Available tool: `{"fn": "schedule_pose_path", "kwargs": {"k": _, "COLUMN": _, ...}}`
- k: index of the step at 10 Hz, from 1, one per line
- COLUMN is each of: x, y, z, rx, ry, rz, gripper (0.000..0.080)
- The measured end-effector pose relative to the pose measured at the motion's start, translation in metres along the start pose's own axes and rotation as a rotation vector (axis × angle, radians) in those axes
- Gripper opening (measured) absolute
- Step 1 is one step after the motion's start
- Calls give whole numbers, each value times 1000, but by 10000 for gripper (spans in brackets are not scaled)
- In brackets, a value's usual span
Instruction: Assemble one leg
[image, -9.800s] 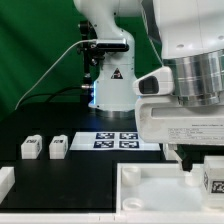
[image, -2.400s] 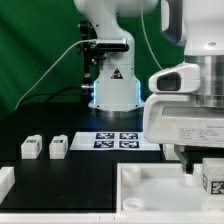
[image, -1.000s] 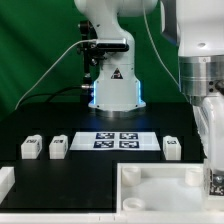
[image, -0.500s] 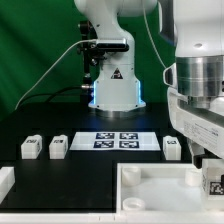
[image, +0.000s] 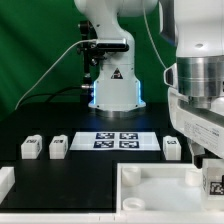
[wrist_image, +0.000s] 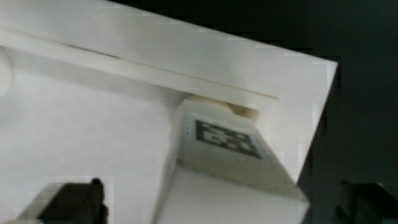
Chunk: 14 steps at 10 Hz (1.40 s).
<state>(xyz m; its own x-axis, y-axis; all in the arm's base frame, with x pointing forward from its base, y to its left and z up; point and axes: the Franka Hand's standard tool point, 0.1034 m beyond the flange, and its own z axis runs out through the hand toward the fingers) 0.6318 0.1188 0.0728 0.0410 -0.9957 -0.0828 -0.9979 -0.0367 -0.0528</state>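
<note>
Nothing moved; leg (wrist_image: 228, 150) tag unreadable (fingers (wrist_image: 71, 200) apart).

The leg (image: 214, 183) is cut off by the exterior view's right edge

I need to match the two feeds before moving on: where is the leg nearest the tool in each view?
Exterior view: the leg stands at the right edge, under the tool, on the large white panel.
Wrist view: the leg fills the centre, tag facing the camera, between the tool's fingertips.
Shared landmark: the large white panel beneath the leg.
</note>
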Motion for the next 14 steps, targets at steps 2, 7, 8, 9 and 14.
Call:
{"fn": "schedule_pose_path", "kwargs": {"k": 2, "x": 0, "y": 0, "z": 0, "rx": 0, "ry": 0, "rz": 0, "gripper": 649}}
{"fn": "schedule_pose_path", "kwargs": {"k": 7, "x": -20, "y": 3, "z": 1, "rx": -1, "ry": -14, "rz": -465, "gripper": 649}}
{"fn": "schedule_pose_path", "kwargs": {"k": 8, "x": -23, "y": 3, "z": 0, "rx": 4, "ry": -15, "rz": -681, "gripper": 649}}
{"fn": "schedule_pose_path", "kwargs": {"k": 9, "x": -18, "y": 5, "z": 1, "rx": 11, "ry": -9, "rz": -897, "gripper": 649}}
{"fn": "schedule_pose_path", "kwargs": {"k": 14, "x": 22, "y": 2, "z": 3, "rx": 16, "ry": 18, "rz": -1323, "gripper": 649}}
